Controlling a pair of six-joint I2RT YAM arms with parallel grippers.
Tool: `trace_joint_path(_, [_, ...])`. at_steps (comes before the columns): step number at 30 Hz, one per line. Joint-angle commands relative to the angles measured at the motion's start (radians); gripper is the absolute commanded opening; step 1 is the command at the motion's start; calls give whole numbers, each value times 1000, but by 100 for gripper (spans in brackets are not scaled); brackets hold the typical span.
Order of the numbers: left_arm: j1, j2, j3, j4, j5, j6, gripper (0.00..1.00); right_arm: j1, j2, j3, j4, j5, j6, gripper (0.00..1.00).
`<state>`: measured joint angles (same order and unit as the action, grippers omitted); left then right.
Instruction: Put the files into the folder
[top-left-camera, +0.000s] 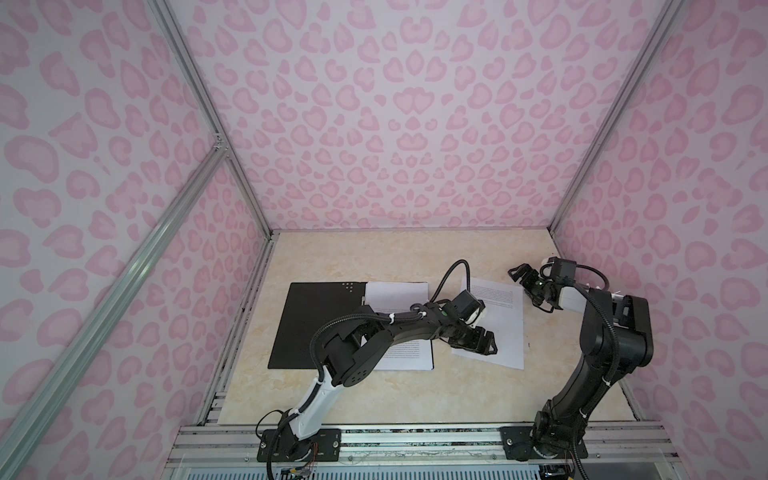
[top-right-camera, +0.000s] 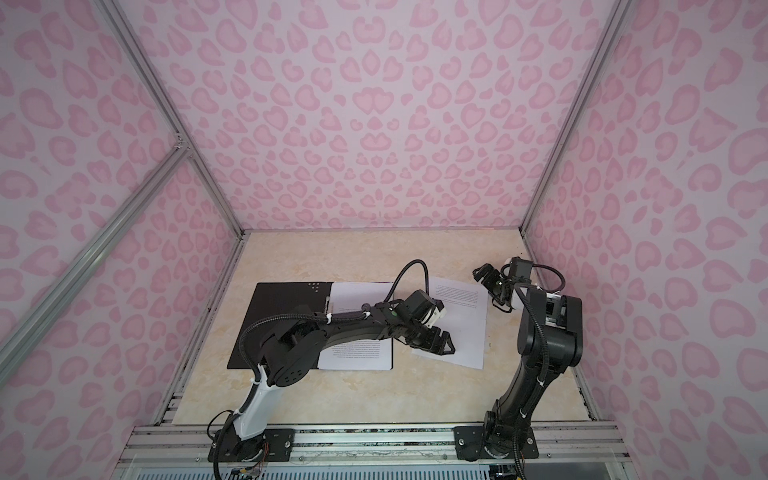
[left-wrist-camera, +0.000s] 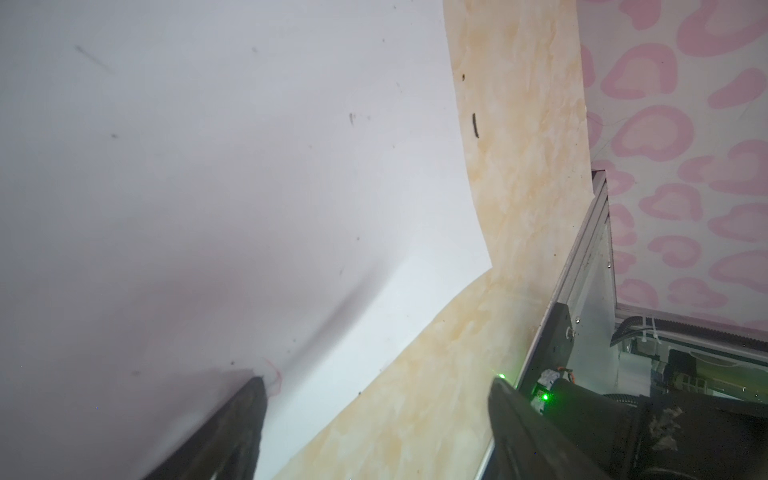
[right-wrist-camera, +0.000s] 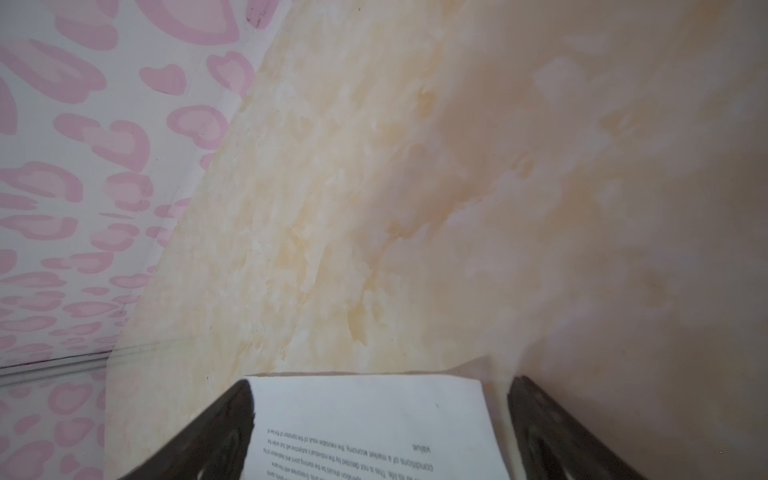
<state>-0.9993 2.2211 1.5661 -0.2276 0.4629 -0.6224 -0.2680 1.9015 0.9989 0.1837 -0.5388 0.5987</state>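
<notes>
The left gripper (left-wrist-camera: 374, 415) has its jaws spread wide and holds nothing. In the left wrist view one finger (left-wrist-camera: 232, 432) sits on or just over the loose sheet (left-wrist-camera: 249, 187), beside a small red mark (left-wrist-camera: 277, 376), and a shadowed crease runs out across the paper from there. I cannot tell whether that finger presses down. The other finger is over the bare marbled table (left-wrist-camera: 519, 166). In both top views this gripper (top-left-camera: 484, 343) (top-right-camera: 442, 343) is low over the near left corner of the loose sheet (top-left-camera: 500, 324) (top-right-camera: 463, 328), which lies askew on the table to the right of the folder. The right gripper (right-wrist-camera: 378, 415) also has its jaws wide apart. In the right wrist view a corner of printed paper shows between the two fingers (right-wrist-camera: 208, 436), flat and not pinched. In both top views it (top-left-camera: 521, 276) (top-right-camera: 484, 274) hangs at the far right corner of that loose sheet. The folder (top-left-camera: 320, 324) (top-right-camera: 282, 320) lies open on the left of the table (top-left-camera: 374, 257), black inside upward. A sheet in the folder (top-left-camera: 397, 295) (top-right-camera: 361, 295) covers its right half and is partly hidden by the left arm. Pink patterned walls (top-left-camera: 395, 124) close in the table.
</notes>
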Motion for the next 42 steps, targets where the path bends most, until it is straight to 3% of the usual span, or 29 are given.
trace_joint_path(1, [13,19,-26,-179,-130,-20,86,1,-4,-51,-76,-54,25,97])
trace_joint_path(11, [16,31,-31,-170,-122,-25,86,-32,-56,-172,-31,-156,55,97])
trace_joint_path(19, [19,26,-41,-159,-121,-29,86,-60,-81,-308,133,-298,169,97])
trace_joint_path(31, [24,23,-58,-140,-114,-38,86,-62,-275,-380,-98,-241,76,97])
trace_joint_path(35, [26,19,-67,-130,-109,-42,85,-61,-298,-378,-98,-248,53,97])
trace_joint_path(42, [28,13,-75,-127,-107,-42,85,-60,-269,-390,63,-305,113,91])
